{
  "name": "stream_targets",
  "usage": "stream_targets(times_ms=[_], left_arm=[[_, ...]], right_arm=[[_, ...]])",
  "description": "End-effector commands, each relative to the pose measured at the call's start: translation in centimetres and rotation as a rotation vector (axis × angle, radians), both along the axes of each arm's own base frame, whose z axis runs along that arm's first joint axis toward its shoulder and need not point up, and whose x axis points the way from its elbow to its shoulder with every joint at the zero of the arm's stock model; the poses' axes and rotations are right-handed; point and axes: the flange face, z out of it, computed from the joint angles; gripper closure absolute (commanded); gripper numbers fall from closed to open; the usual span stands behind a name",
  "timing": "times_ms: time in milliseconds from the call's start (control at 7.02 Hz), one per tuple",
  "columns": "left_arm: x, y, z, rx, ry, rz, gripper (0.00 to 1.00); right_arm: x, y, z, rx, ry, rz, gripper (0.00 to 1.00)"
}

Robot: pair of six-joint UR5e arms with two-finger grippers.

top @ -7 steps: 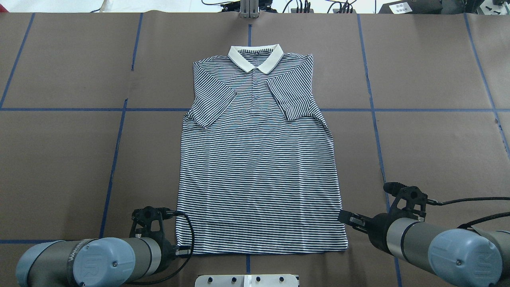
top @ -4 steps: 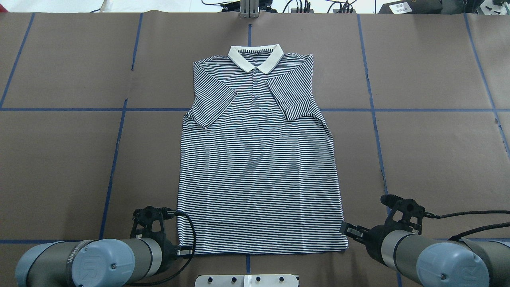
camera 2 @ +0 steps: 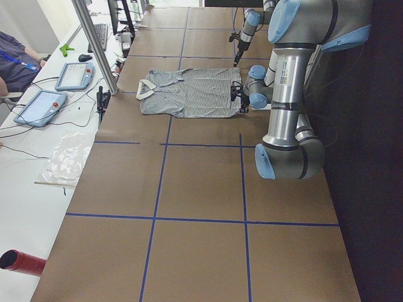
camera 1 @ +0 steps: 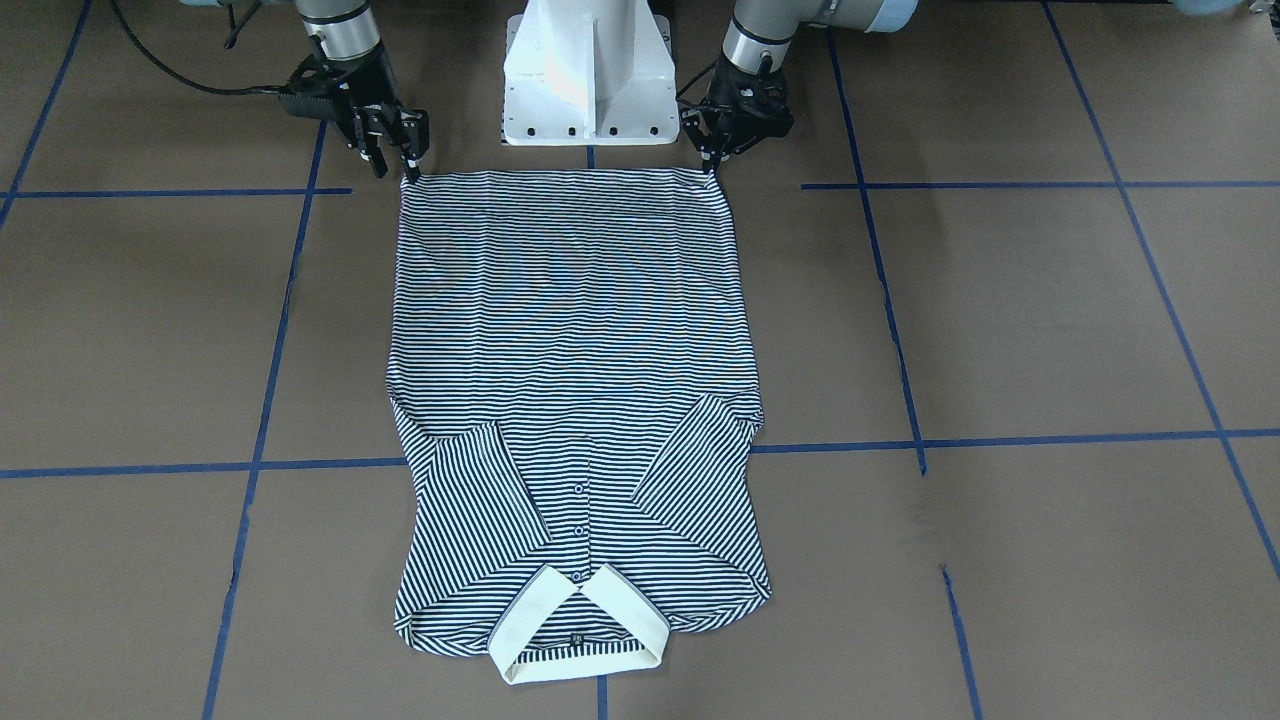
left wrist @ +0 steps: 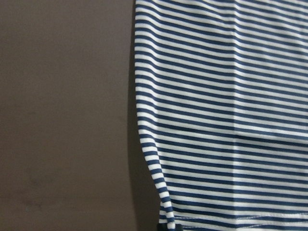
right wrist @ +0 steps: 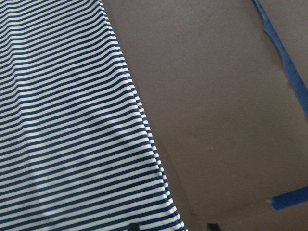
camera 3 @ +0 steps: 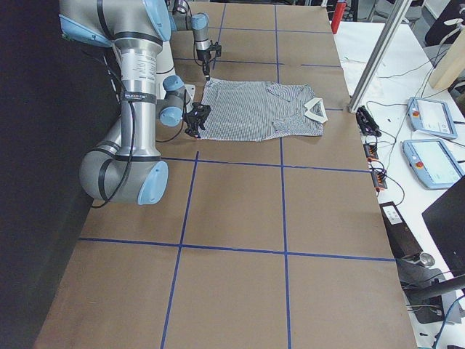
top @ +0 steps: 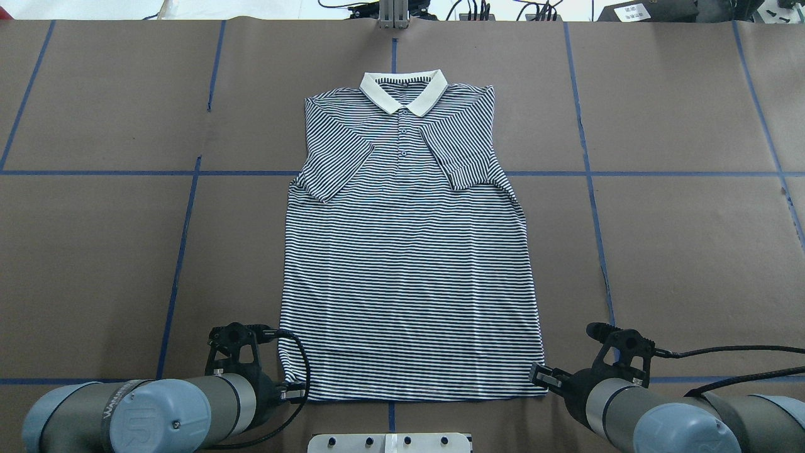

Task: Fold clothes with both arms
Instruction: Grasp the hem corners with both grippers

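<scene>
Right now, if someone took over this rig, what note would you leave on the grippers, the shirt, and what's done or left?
Left gripper: looks shut on the polo shirt at its hem corner; its wrist view shows two fingertips pinching the fabric.
Right gripper: open, straddling the other hem corner, not yet pinched.
Shirt: flat, face up on the brown table, collar far from the robot.
Done: both sleeves folded across the chest.
Left: close the right gripper, then probably carry the hem toward the collar.
</scene>
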Motion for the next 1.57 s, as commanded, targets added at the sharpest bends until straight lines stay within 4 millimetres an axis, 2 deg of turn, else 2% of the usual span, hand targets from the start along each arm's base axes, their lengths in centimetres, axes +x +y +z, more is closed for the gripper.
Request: stream_targets(times_ms=[0,570,713,855,998,1140,1425], left_arm=[[-0.11,0.04,-0.27,0.002,0.005,-0.001,1.00],[-0.16,0.03,-0.36,0.003,0.008,-0.002,1.00],[-0.24,0.05,-0.49,0.002,0.012,-0.001,1.00],[-0.32,0.06,-0.61,0.003,0.013,-0.001,1.00],[-0.32,0.06,-0.61,0.004,0.013,0.000,1.00],[-0.32,0.06,-0.61,0.004,0.013,0.000,1.00],[-0.32,0.06,-0.61,0.004,0.013,0.000,1.00]], right_arm=[[-1.51,0.06,0.53,0.004,0.011,0.002,0.44],[-2.04,0.24,0.85,0.005,0.018,-0.002,0.46],[-2.06,0.39,0.93,0.005,0.020,-0.005,0.53],[-2.14,0.53,0.86,0.005,0.018,-0.008,0.76],[-2.22,0.76,0.86,0.004,0.018,-0.014,0.83],[-2.13,0.76,0.64,0.004,0.014,-0.014,1.00],[-2.12,0.82,0.66,0.001,0.019,-0.019,1.00]])
